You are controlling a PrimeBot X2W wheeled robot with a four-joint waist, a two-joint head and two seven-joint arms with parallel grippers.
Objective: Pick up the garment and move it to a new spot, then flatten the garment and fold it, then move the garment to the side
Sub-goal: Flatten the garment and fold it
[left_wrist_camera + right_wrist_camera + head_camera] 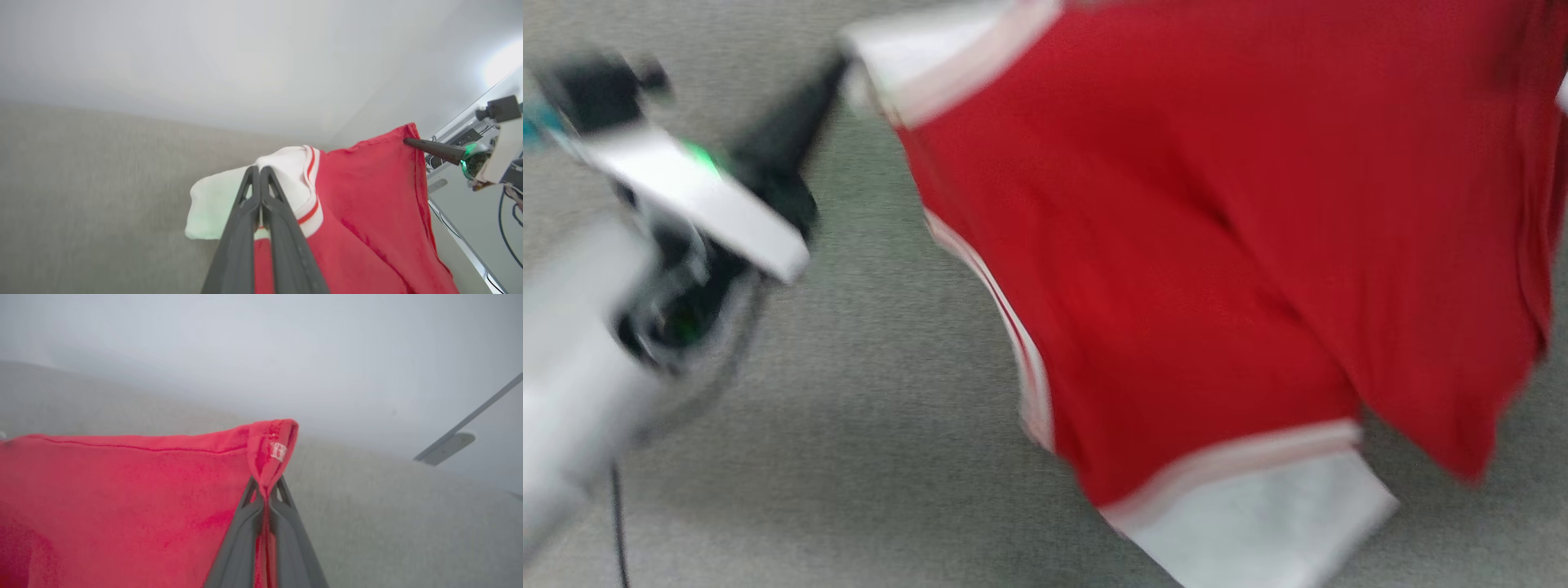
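The garment (1176, 245) hangs stretched in the air over a grey, carpet-like surface (866, 425) that runs back to a plain pale wall (204, 49). Your left gripper (260, 170) is closed tight on the white sleeve (212, 204). Your right gripper (265, 490) pinches a red hem corner (265, 435), just below a small white label (278, 451). Your head view is blurred.
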